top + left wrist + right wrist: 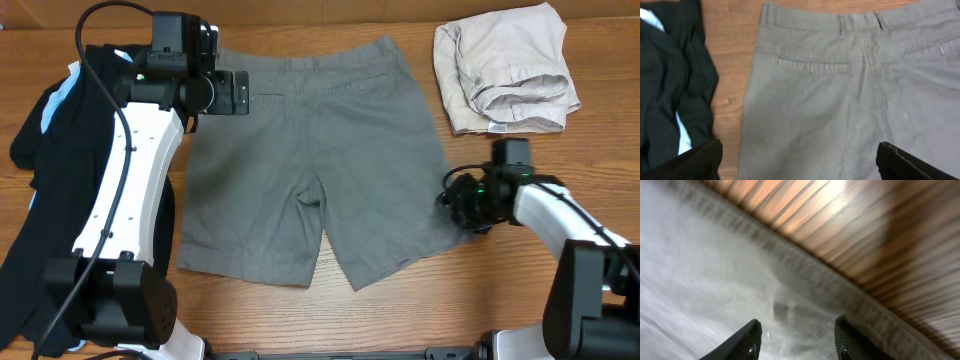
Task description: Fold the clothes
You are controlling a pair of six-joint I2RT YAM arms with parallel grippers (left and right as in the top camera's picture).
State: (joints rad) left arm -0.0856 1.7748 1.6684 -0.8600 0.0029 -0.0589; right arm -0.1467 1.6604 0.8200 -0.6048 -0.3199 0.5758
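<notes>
Large plain mid-grey fabric shorts (310, 160) spread flat at ctr of wooden counter (400, 320). Waistband on far side, both legs twd robot base. Welt pockets & belt loops face up, seen close in left wrist view (840, 115).

Right gripper (466, 205) low at shorts' right leg, on outer edge nr hem. Right wrist view badly blurred: grey cloth (700, 280) fills lower left of the view, hem runs diagonal, bare wood beyond it. The two fingers (742, 342) stand part-way apart, midline (797, 345) over cloth just inside hem. A small wrinkle sits in the gap. No pinch on the fabric that I can make out.

Left gripper (240, 93) above shorts' left waistband corner, nr left back pocket. Fingers (695, 162) spread wide, one at each lower corner of the left wrist view, gap (800, 167) spanning the cloth. Nothing held; no contact w/ fabric.

Crumpled beige fabric garment (505, 80) lies beyond shorts' right waistband corner, apart from them, loosely bunched, small label at nr edge.

Black fabric garment w/ light-blue stripes (40, 200) heaped left of shorts, partly under left arm; a strip of bare wood separates it from shorts' left edge (665, 90).
</notes>
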